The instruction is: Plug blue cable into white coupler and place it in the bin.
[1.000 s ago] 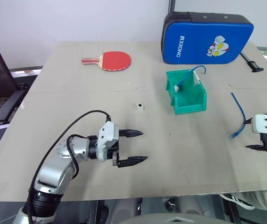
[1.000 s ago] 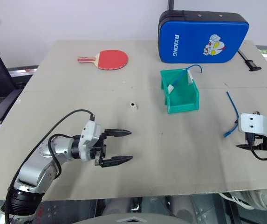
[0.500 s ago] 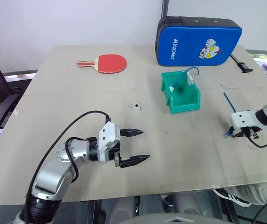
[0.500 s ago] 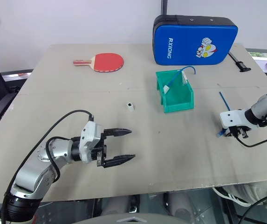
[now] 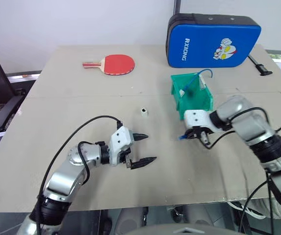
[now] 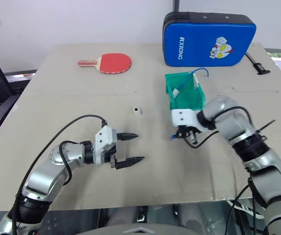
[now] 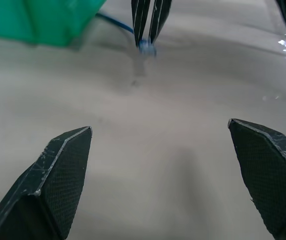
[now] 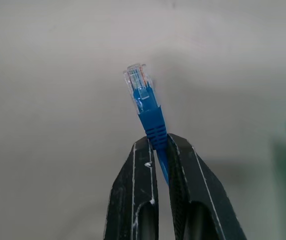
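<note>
**Now the plug is in hand, coupler still waiting**

Right there, the blue cable (image 8: pixel 150 117) is pinched just behind its clear plug by the right gripper (image 5: pixel 197 135), fingers clenched on it, the plug poking out past the tips over the table (image 5: pixel 81 98). That puts the cable just in front of the green bin (image 5: pixel 191 95), near the middle of the table. The white coupler (image 5: pixel 143 111) sits alone on the tabletop to the left of the bin, apart from both hands, nothing plugged into it. The left gripper (image 5: pixel 141 148) hovers nearer the robot, jaws spread wide and empty, pointing towards the cable. So the pickup looks done; grabbing the coupler, mating plug to socket and dropping the pair in the bin all remain. Another blue cable already lies in the bin.
</note>
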